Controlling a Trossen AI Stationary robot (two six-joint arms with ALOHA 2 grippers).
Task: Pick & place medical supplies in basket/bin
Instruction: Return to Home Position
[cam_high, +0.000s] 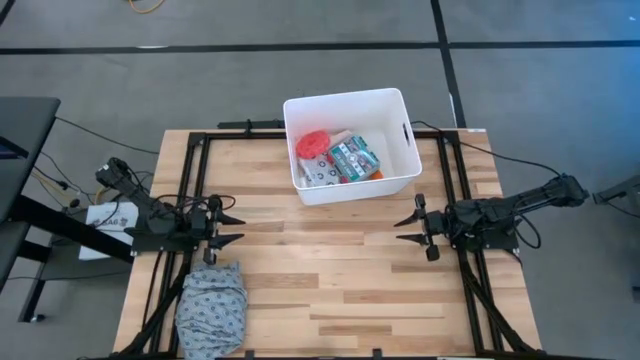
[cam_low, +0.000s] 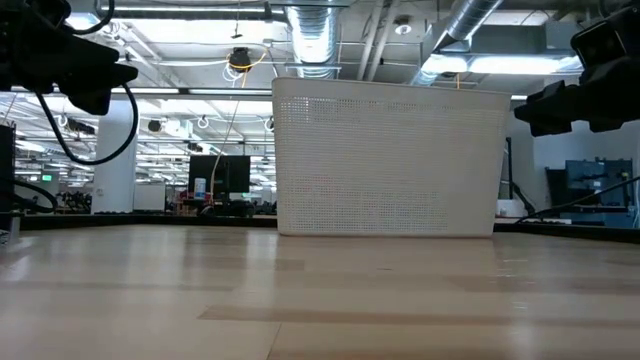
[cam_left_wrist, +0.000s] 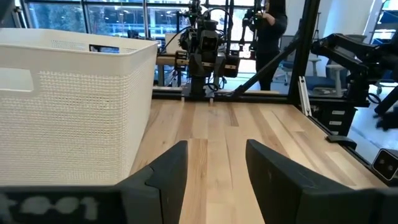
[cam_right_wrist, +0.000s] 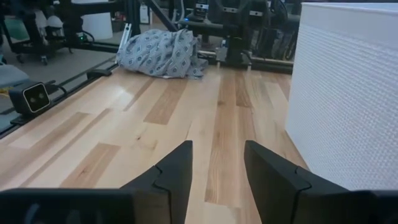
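The white bin stands at the table's far middle. It also shows in the low view, in the left wrist view and in the right wrist view. Inside lie a pink round disc, a green-and-red box, a white packet with black print and an orange item. My left gripper is open and empty at the table's left side. My right gripper is open and empty at the right side. Both point toward the table's middle.
A grey patterned cloth bundle lies at the table's near left corner, close to my left gripper; it also shows in the right wrist view. Bare wood lies between the two grippers and in front of the bin. A person stands beyond the table.
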